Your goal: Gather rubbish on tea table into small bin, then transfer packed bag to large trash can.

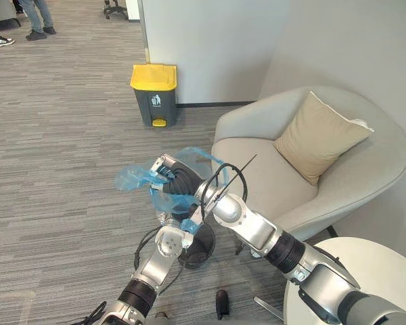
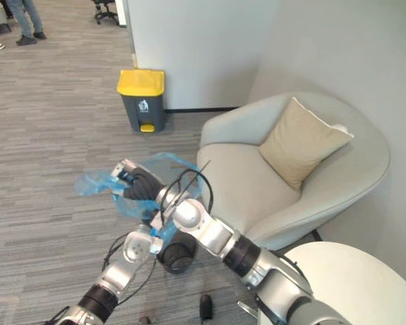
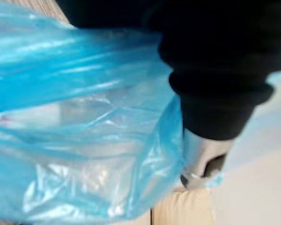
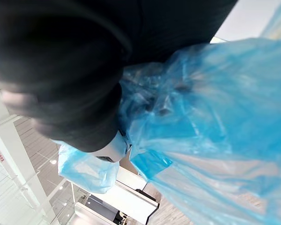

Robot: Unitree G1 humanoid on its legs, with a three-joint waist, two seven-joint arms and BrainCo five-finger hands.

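Blue bag [image 1: 132, 179] in right hand [image 1: 164, 164], above bin [image 1: 197, 249]

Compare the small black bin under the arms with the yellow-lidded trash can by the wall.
Shape: the small round black bin is low; the boxy grey trash can with a yellow lid is taller. Top: the bin is open, the trash can's lid shut. Place: the bin sits under the blue plastic bag in the right hand; the trash can stands against the wall. Both stand upright on carpet.
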